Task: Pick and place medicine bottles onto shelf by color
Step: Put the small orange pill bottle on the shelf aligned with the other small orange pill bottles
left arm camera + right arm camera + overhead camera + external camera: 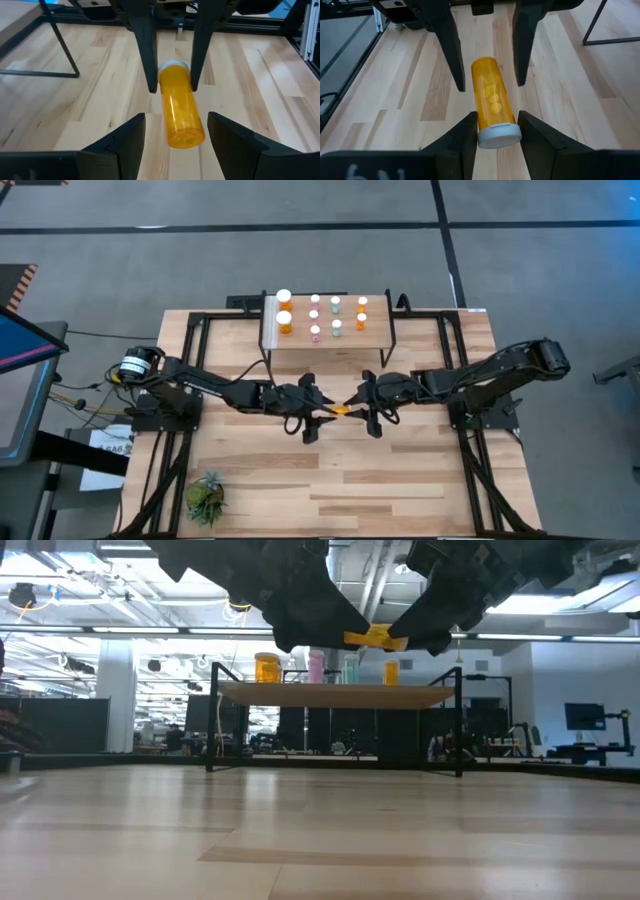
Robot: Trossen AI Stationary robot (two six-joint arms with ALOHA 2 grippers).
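- Above the middle of the table (400, 480), clear of its surface and in front of the shelf (327, 342), an orange bottle (341, 409) is held lying level between the two arms.
- The right gripper (495, 131) is seen clamped on the bottle's white cap (499, 135).
- The left gripper (176, 131) is set around the bottle's base end, its fingers (127, 137) standing apart from the body with gaps on both sides; no grip is made by it.
- The bottle's long axis is found to run from one arm to the other, roughly parallel to the shelf's front edge, with the cap toward the right arm and the base toward the left.
- The step in hand is judged to be a handover between the arms.
- The next move is judged to call for the left fingers to be closed on the body before the cap is let go.
- Nine other bottles (284, 322) are noted upright on the shelf top, grouped by colour.
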